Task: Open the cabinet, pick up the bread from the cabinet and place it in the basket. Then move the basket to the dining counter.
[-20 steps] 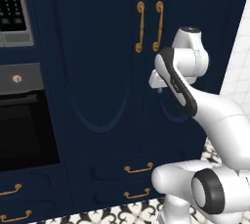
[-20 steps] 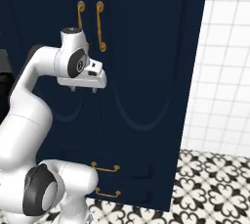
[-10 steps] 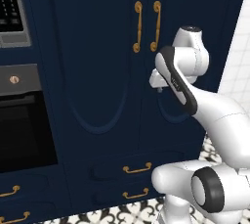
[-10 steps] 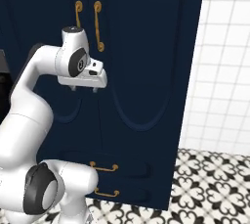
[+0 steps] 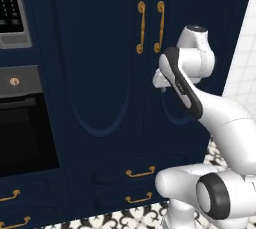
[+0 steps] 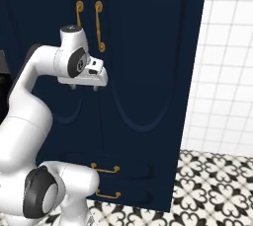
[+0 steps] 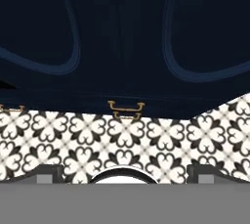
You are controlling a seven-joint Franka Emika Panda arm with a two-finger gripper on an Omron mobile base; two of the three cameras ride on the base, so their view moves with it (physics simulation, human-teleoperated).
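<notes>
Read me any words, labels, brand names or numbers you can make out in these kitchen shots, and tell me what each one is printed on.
Nothing here can be read.
The control panel at the top left of the left base view carries rows of light marks, too small and blurred to read.
The cabinet, its brass handles, the drawers, the oven and the wall tiles bear no text.

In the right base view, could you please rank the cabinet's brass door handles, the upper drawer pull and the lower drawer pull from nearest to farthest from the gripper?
1. Brass door handles: above the gripper, up on the cabinet doors.
2. Upper drawer pull: well below the gripper, near the cabinet's base.
3. Lower drawer pull: under the upper pull, closest to the floor.
</notes>
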